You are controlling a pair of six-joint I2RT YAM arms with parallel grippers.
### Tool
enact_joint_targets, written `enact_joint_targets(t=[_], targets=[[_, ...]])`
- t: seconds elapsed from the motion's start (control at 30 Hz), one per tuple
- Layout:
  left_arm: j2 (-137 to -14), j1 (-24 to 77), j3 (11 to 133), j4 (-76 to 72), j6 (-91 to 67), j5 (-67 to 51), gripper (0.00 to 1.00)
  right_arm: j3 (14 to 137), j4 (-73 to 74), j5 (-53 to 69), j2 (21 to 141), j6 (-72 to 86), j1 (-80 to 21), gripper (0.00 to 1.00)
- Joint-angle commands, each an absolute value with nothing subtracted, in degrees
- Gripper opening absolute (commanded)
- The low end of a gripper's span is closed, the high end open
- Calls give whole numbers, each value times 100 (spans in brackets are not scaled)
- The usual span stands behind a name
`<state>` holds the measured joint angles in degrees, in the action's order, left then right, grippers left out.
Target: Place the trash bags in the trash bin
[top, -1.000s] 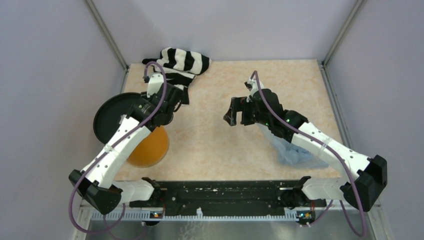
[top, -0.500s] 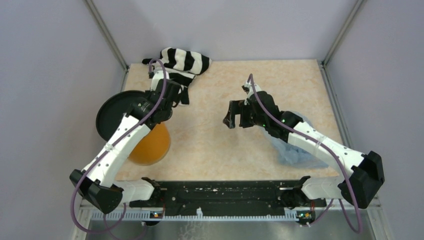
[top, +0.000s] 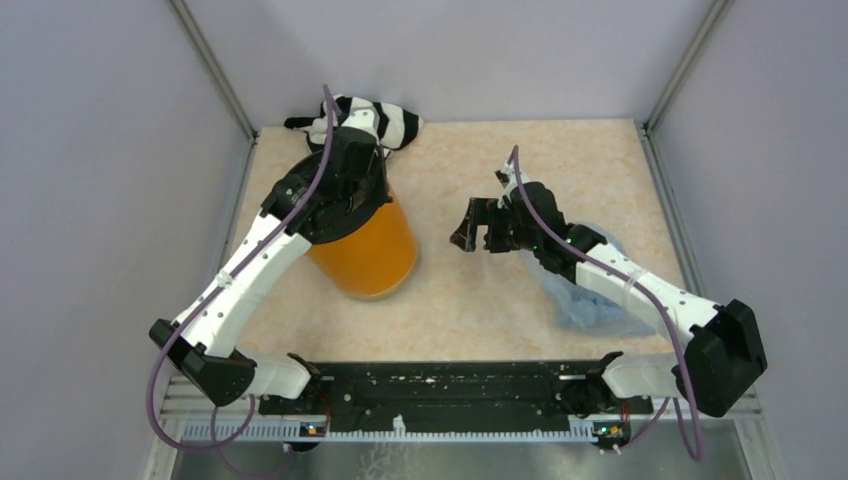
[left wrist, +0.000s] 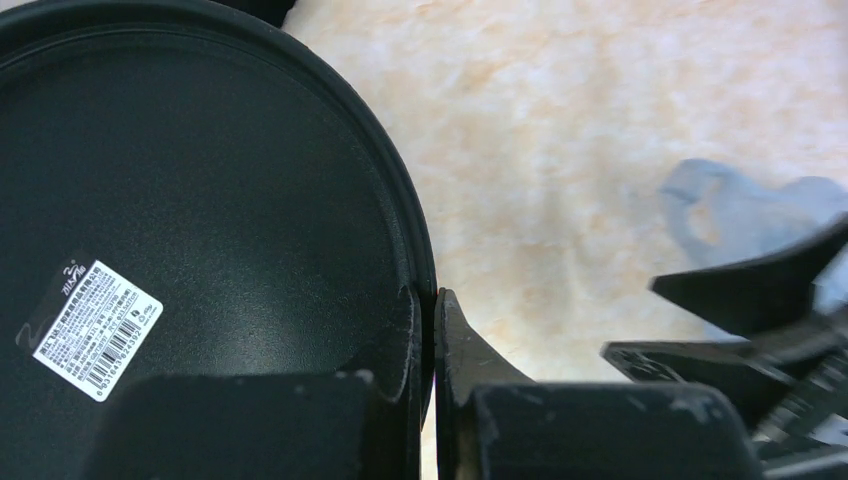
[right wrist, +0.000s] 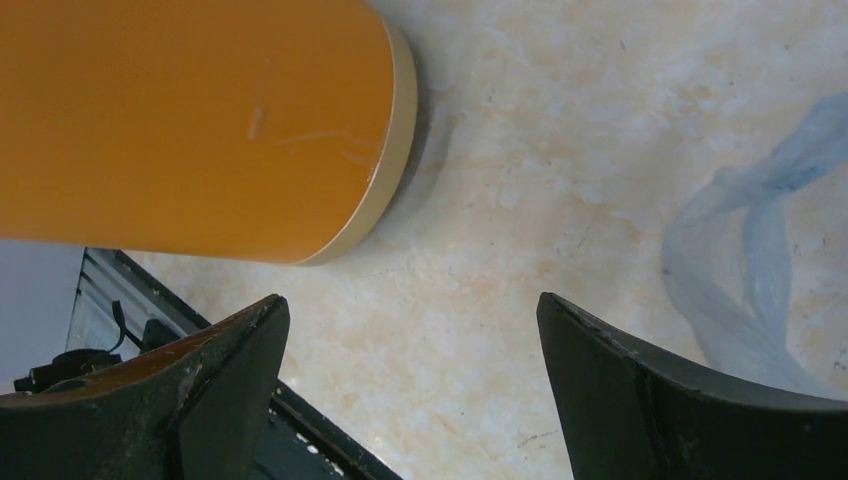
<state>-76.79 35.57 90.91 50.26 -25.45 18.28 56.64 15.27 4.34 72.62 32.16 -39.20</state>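
Since a second ago the trash bin (top: 370, 250) has swung from the near-left corner to just left of the table's middle, and the left arm has come with it. Its orange wall faces the overhead camera, and its mouth is hidden beneath the left gripper (top: 352, 190). The right wrist view shows its pale base edge close to the tabletop, though I cannot tell whether it rests there. The left gripper is pinched on the bin's black rim, one finger inside and one outside (the left wrist view looks into the black interior, where a white barcode sticker (left wrist: 97, 330) sits). The trash bag (top: 590, 305) lies crumpled on the table (top: 470, 310) at the near right, partly under the right forearm and well apart from the bin. The right gripper (top: 478, 225) hovers between bin and bag, fingers spread wide over bare tabletop. A striped cloth (top: 390, 120) lies at the far edge, just behind the left wrist.
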Motion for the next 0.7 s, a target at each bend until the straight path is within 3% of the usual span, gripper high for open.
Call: enact_joint_targets(t=[0.0, 0.33, 0.67], targets=[[-7736, 3619, 9638, 3881, -3035, 957, 0, 5222, 783, 1150, 7186, 3614, -3342, 94], [-7773, 3263, 9617, 4199, -2968, 1169, 0, 4023, -1017, 1781, 7080, 4505, -2951, 99], [-7398, 2507, 8996, 4384, -2815, 787, 0, 3332, -3997, 2305, 8107, 5765, -3134, 99]])
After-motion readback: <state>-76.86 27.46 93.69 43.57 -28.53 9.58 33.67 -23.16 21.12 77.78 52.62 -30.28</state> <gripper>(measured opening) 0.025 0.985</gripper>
